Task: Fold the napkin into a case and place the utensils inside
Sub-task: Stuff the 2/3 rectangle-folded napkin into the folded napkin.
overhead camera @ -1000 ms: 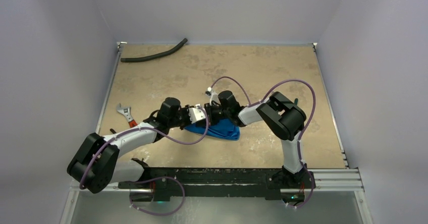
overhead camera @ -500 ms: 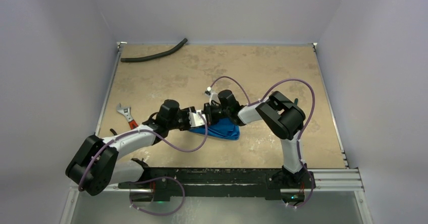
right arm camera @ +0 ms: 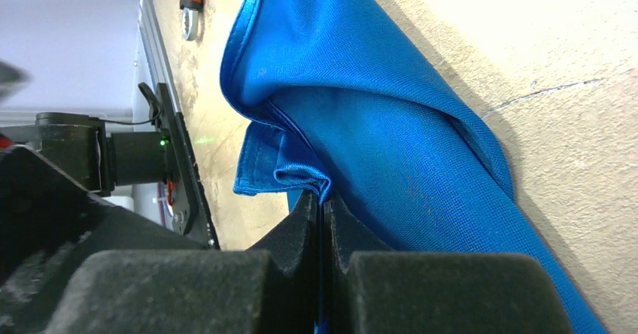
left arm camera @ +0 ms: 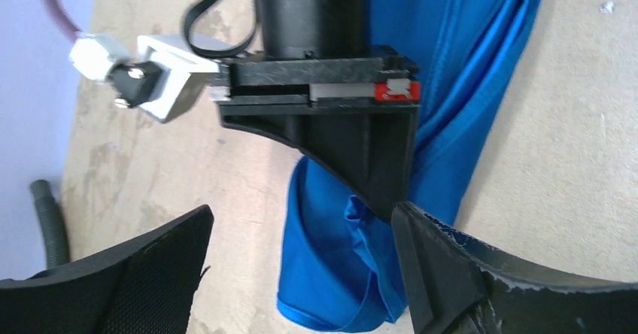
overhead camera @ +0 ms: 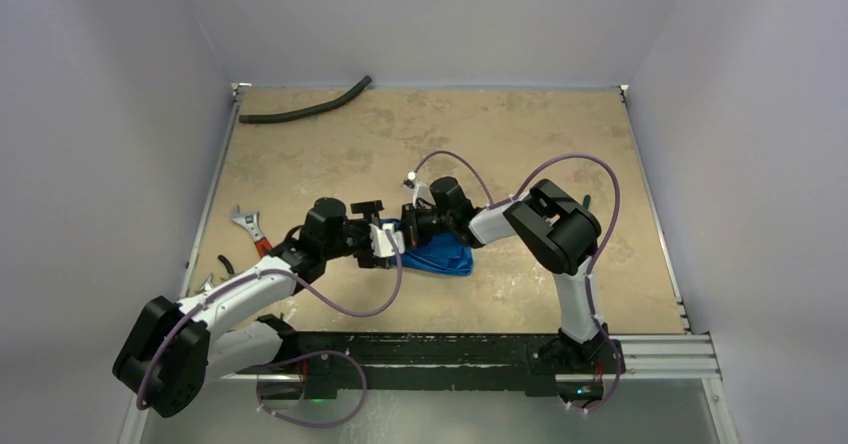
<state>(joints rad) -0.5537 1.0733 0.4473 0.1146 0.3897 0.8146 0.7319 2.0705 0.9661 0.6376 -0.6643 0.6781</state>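
My left fingers (left arm camera: 444, 266) stand wide open over the napkin (overhead camera: 440, 257) and hold nothing. It lies bunched in the middle of the bench (overhead camera: 400, 144). My right fingers (right arm camera: 301, 270) pinch its fold tightly.

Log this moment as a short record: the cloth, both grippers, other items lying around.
napkin: loosely folded, rumpled
right gripper: fingers shut on a napkin fold
left gripper: open, fingers wide apart, gripping nothing
wrench: red handle, at left
black hose: far left corner
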